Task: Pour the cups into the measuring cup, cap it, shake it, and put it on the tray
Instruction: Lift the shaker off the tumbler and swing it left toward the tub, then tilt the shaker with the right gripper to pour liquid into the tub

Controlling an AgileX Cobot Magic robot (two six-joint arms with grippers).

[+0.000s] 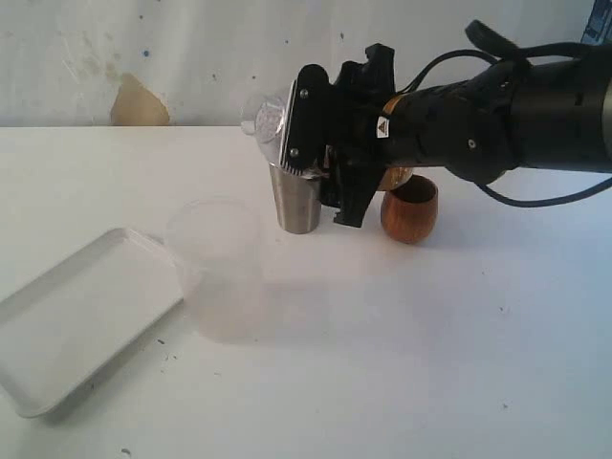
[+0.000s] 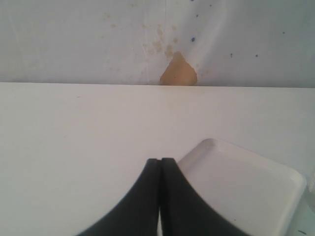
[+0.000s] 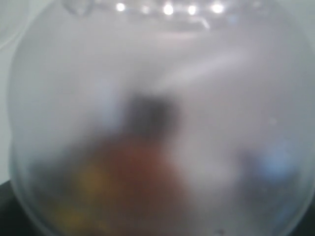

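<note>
My right gripper [image 1: 290,126] reaches in from the right and holds the clear measuring cup [image 1: 261,117], which lies tipped on its side in the air with its mouth to the left. It hangs just above the steel tumbler [image 1: 295,197], which stands upright. The wooden cup [image 1: 409,208] stands to the tumbler's right, behind the arm. In the right wrist view the measuring cup's round translucent body [image 3: 162,98] fills the frame and hides the fingers. The white tray [image 1: 81,320] lies at the front left. My left gripper [image 2: 160,160] is shut and empty beside the tray [image 2: 246,189].
A frosted translucent cup [image 1: 218,270] stands upright in the foreground, between the tray and the steel tumbler. A tan patch [image 1: 137,103] marks the back wall behind the white table [image 1: 430,344].
</note>
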